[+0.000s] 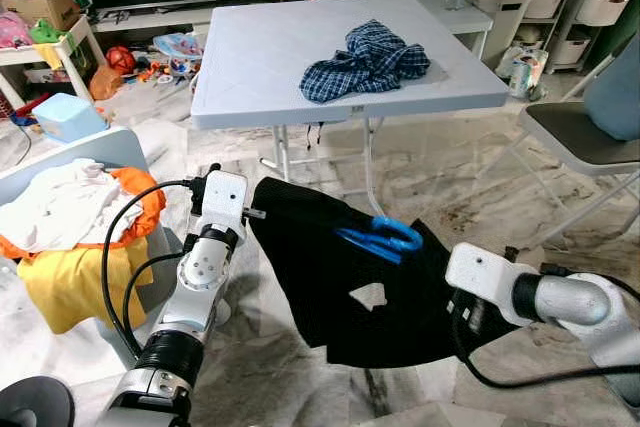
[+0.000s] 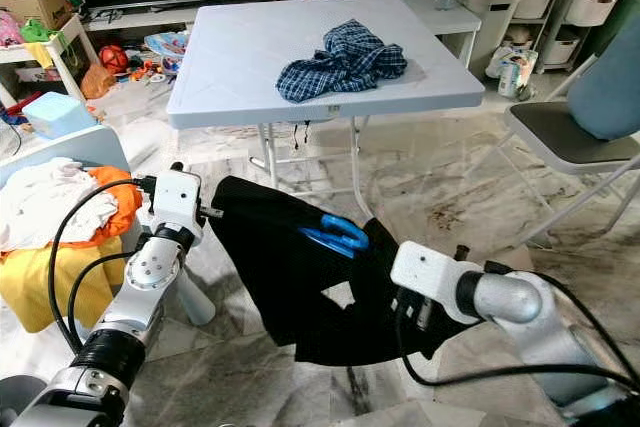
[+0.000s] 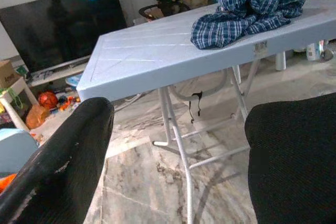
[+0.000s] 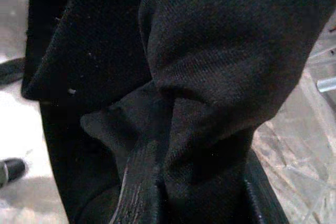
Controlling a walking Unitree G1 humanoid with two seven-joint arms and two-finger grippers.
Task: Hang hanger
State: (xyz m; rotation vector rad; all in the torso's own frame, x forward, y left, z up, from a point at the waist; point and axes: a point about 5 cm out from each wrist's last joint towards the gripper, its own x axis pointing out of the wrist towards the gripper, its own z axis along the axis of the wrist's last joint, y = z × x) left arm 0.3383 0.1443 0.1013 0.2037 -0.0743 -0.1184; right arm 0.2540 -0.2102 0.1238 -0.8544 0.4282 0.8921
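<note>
1. Garment [image 1: 340, 287]: black, held up between my two arms over the marble floor [image 1: 430, 187], in front of the table [image 1: 260, 57]. One corner is at my left end effector [image 1: 262, 215], the other end bunched at my right end effector [image 1: 455, 312].
2. Hanger [image 1: 385, 237]: blue, lying against the upper edge of the garment, partly inside it, between my arms. Whether it is properly seated in the shoulders I cannot tell.
3. Left end effector: its fingers stand apart in the left wrist view, one finger [image 3: 58, 166] bare, the other covered by black cloth. Arm raised, forearm upright, wrist turned toward the garment.
4. Right end effector: closed on a thick fold of garment, cloth wrapped round one finger [image 4: 137, 187]. Arm reaches in low from the right, elbow bent.
5. Progress, as I judge it: hanger and garment are in hand, hanging not yet done, no rail in sight.
6. Other items: checked shirt [image 1: 365, 59] on the table; laundry basket [image 1: 70, 217] at my left; chair [image 1: 585, 132] at right.
</note>
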